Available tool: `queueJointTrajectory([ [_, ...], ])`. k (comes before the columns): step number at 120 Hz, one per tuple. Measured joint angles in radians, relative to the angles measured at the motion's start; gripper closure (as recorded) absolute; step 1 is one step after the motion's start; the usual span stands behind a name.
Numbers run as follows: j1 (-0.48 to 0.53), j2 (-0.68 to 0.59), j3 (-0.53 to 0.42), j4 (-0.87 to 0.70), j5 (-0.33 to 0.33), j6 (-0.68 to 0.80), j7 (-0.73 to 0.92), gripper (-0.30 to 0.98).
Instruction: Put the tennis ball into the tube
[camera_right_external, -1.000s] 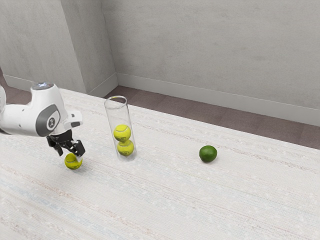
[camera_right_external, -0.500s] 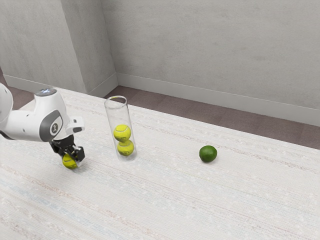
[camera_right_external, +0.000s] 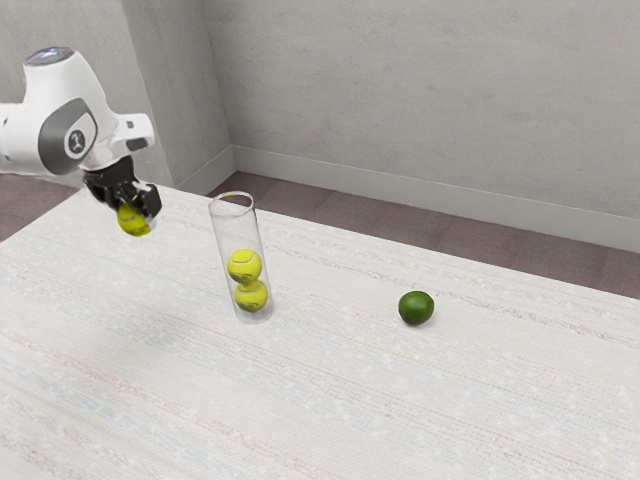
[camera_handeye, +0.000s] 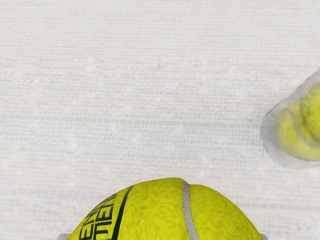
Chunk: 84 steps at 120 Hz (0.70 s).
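- End effector (camera_right_external: 138, 212) of the robot is up in the air, pinching the tennis ball (camera_right_external: 133, 222) with a finger on each side.
- This ball hangs over the surface (camera_right_external: 350, 400) and does not touch it. It is outside the tube (camera_right_external: 227, 235), toward the exterior view's left of it.
- In the wrist view, the held ball looks big and yellow, right by the hand. It has black letters, a black line and a curvy gray line. A small gray bit peeks out at each side of it.
- The see-through tube stands up on the surface, with a round rim at the top.
- Two more yellow balls are inside the tube. The low ball (camera_right_external: 251, 296) is near the bottom, and the high ball (camera_right_external: 244, 265) sits right on top of it.
- A green fruit (camera_right_external: 416, 308) rests on the surface, well apart from the tube, toward the exterior view's right.
- The surface is whitish, with soft, faint stripes.
- The white arm (camera_right_external: 60, 125) comes in from the exterior view's left.
- Behind the surface is a brown floor (camera_right_external: 500, 241), and past that is a plain gray wall (camera_right_external: 420, 100).
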Motion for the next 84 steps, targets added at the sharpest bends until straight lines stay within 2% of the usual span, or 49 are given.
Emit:
queueJointTrajectory([
  [17, -0.023, 0.057, -0.028, 0.181, 0.003, -0.160, -0.026, 0.30],
  [33, -0.071, 0.127, -0.037, 0.285, 0.005, -0.247, -0.048, 0.30],
  [84, -0.174, 0.241, -0.052, 0.461, 0.008, -0.326, -0.105, 0.30],
])
